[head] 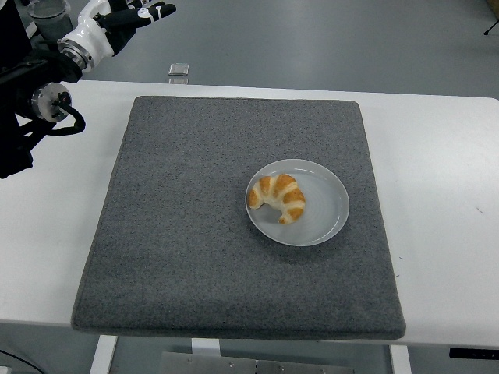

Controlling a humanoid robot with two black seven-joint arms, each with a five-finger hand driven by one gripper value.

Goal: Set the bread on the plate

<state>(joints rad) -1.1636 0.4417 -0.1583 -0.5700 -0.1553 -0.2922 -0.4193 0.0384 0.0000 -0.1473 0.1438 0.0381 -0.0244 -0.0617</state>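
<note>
Bread [278, 198] sits on the plate [327, 204], my left hand [129, 15] spread empty upper left; I'd park it.

Bright, even overhead light, sharp focus throughout, only a soft shadow under the plate [331, 222].
</note>
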